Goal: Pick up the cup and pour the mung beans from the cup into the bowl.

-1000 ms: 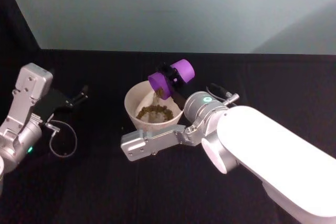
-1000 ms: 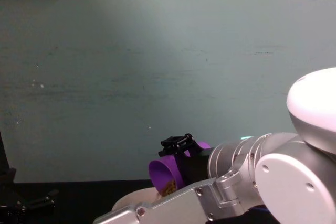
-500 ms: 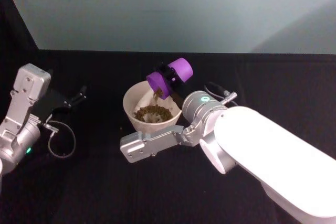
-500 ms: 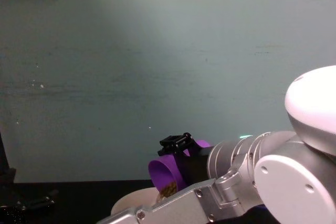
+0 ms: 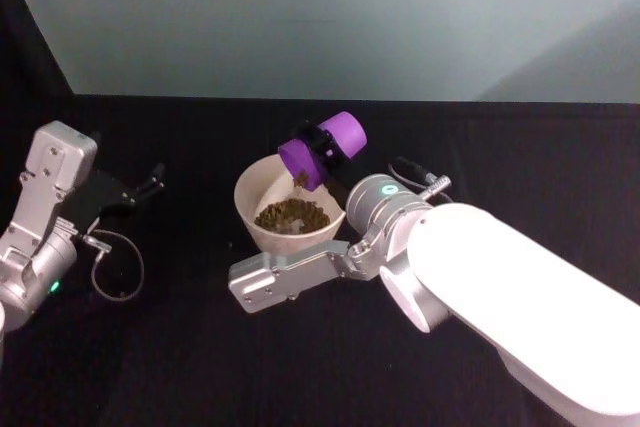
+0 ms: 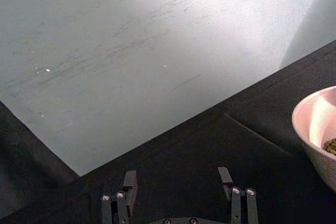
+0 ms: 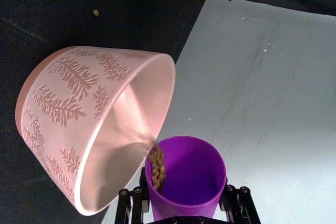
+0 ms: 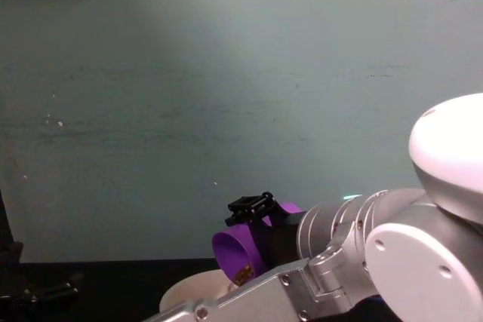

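My right gripper (image 5: 322, 146) is shut on the purple cup (image 5: 323, 150), which lies tipped on its side over the far rim of the cream bowl (image 5: 252, 179). A few mung beans (image 7: 156, 167) cling at the cup's lip (image 7: 185, 173); a heap of beans (image 5: 291, 215) lies in the bowl. From the chest the tilted cup (image 8: 243, 250) hangs just above the bowl's edge (image 8: 189, 292). My left gripper (image 5: 150, 183) is parked open at the left, away from the bowl; its fingers (image 6: 234, 204) frame bare table in the left wrist view, with the bowl (image 6: 313, 129) at the edge.
A black cloth covers the table (image 5: 180, 347). A pale green wall (image 5: 330, 17) stands behind it. One stray bean (image 7: 95, 12) lies on the cloth beside the bowl. A cable loop (image 5: 118, 267) hangs by my left arm.
The stream of beans from the cup into the bowl has thinned to a few at the lip. The cup has stayed tipped over the bowl. The left arm has barely moved.
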`<state>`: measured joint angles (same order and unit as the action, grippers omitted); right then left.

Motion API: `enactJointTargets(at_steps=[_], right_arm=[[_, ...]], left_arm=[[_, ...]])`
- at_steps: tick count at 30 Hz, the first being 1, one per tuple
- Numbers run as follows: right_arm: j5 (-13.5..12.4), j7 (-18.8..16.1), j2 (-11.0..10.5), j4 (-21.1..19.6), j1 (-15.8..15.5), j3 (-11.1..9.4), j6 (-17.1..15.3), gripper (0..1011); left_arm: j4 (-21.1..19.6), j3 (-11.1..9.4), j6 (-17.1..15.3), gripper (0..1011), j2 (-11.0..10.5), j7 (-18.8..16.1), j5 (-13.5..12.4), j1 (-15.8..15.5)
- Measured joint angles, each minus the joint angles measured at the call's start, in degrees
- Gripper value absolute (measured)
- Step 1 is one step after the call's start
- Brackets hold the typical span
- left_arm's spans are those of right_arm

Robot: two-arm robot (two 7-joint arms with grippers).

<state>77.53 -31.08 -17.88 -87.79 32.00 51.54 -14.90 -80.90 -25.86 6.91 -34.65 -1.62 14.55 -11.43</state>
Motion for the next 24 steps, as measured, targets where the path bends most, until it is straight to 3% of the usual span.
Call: enactJointTargets(at_steps=[14,24], right_arm=[[2.3,-0.5,-0.5,-0.4,0.4,1.0,-0.2,718],[8.9,-2.1,-2.1,-1.7,2.2,4.7,0.7,717]], left_arm=[[0.0,0.0,0.0,1000,0.0,0.0,0.0,0.0],[0.0,0.0,0.0,1000,0.0,0.0,0.0,0.0]])
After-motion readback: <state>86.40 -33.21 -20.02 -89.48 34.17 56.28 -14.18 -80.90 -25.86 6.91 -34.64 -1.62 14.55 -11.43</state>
